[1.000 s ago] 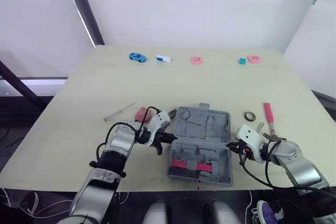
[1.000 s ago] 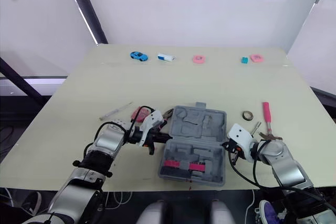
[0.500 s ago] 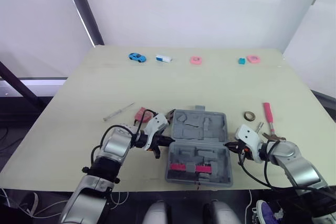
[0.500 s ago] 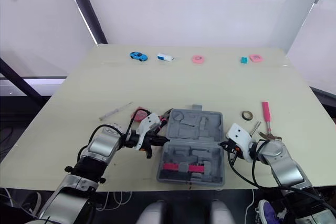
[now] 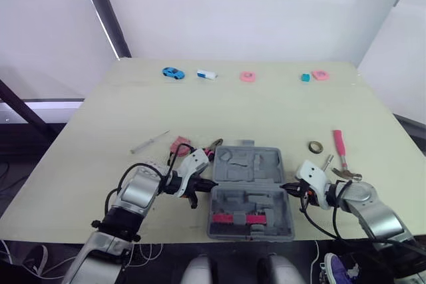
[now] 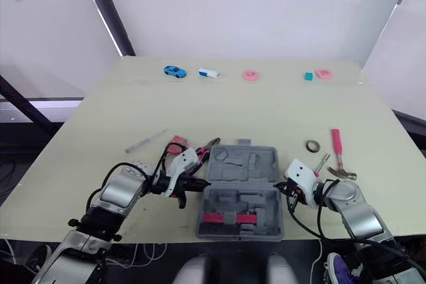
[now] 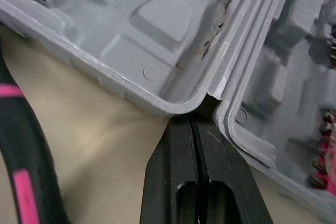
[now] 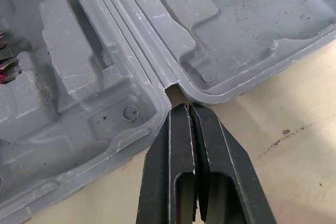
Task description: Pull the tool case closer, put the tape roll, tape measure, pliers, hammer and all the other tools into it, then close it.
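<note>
Pulling step: looks nearly done, judging by how close the tool case (image 5: pixel 247 164) now lies to the front edge of the table (image 5: pixel 266 111).
Tool case: lies open, lid flat on the far side, base toward the robot; has slid nearer over the last second and squared up with the front edge; holds pink pieces (image 5: pixel 233 218) in the base, otherwise bare moulded slots.
Left gripper (image 7: pixel 193 121): clenched on nothing, fingers pressed together, tips tucked into the hinge notch on the case's left side.
Right gripper (image 8: pixel 187 109): likewise clenched and empty, tips lodged in the hinge notch on the case's right side.
Tape roll (image 5: pixel 315 145): on the table right of the lid, near the hammer (image 5: pixel 341 151).
Pliers (image 5: pixel 214 145) and tape measure (image 5: pixel 180 144): left of the lid, beyond the left arm.
Screwdriver (image 5: pixel 150 142): farther left, apart from the rest.
Meaning for the task: brings the slots within easy reach; likely next, freeing both grippers from the notches and starting on the loose tools.
</note>
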